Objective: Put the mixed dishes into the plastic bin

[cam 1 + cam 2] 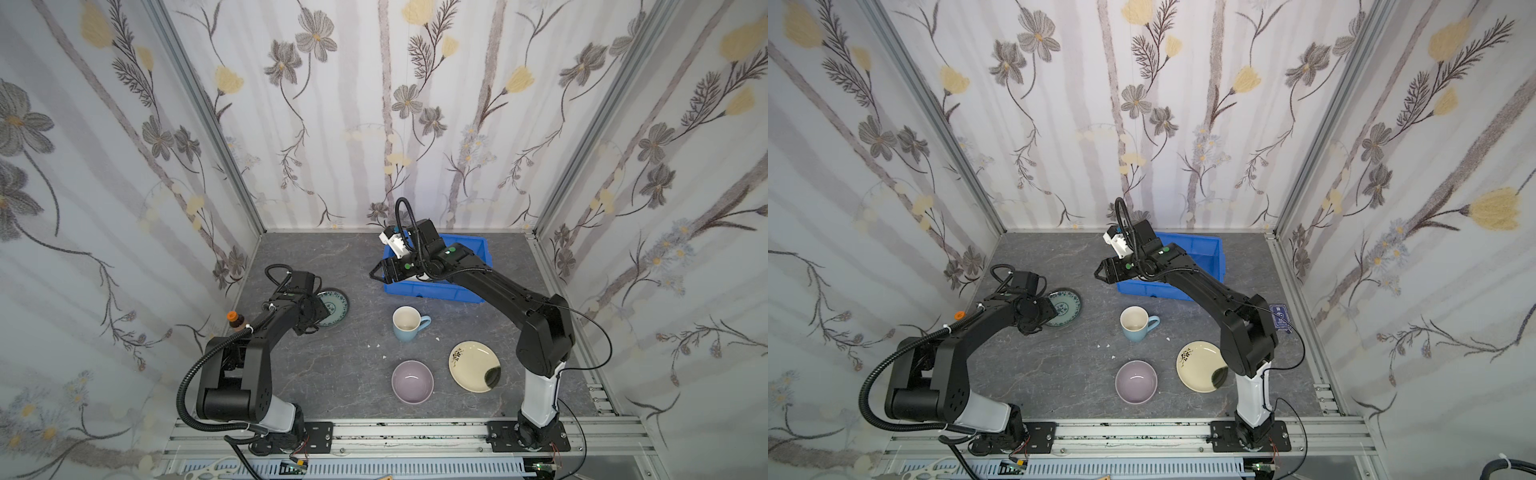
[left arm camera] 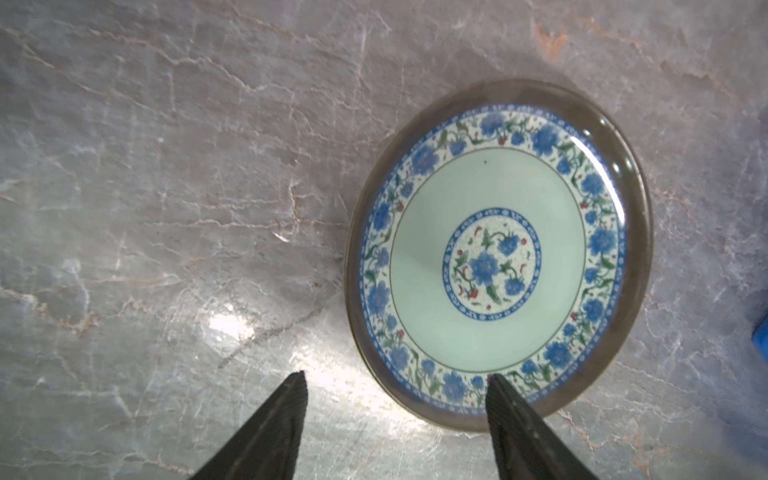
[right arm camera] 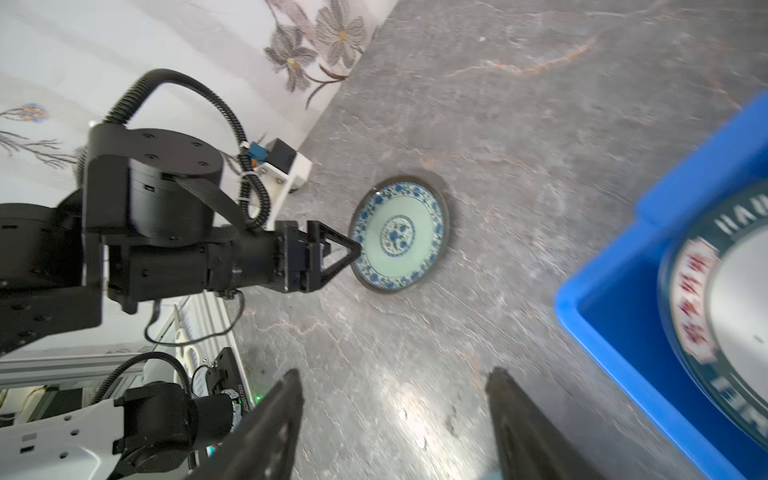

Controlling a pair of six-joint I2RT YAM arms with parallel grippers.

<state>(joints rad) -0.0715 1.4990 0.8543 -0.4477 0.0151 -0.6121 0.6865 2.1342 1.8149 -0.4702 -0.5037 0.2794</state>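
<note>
A teal-patterned, dark-rimmed plate (image 1: 336,306) (image 1: 1068,306) (image 2: 498,253) (image 3: 401,235) lies flat on the grey table at the left. My left gripper (image 1: 318,311) (image 2: 395,378) is open at the plate's edge, one fingertip (image 2: 496,386) over the rim and the other over bare table. The blue plastic bin (image 1: 436,287) (image 1: 1167,287) (image 3: 615,299) stands at the back. In it lies another dark-rimmed plate (image 3: 731,307), blurred. My right gripper (image 1: 376,272) (image 3: 395,374) hangs open and empty just outside the bin's left wall. Light-blue mug (image 1: 407,325), lilac bowl (image 1: 412,381) and cream plate (image 1: 473,365) sit on the table.
A small brown bottle with an orange cap (image 1: 235,321) stands behind my left arm. A few white crumbs (image 1: 374,345) dot the table near the mug. Flowered walls close three sides, and a metal rail (image 1: 415,432) runs along the front.
</note>
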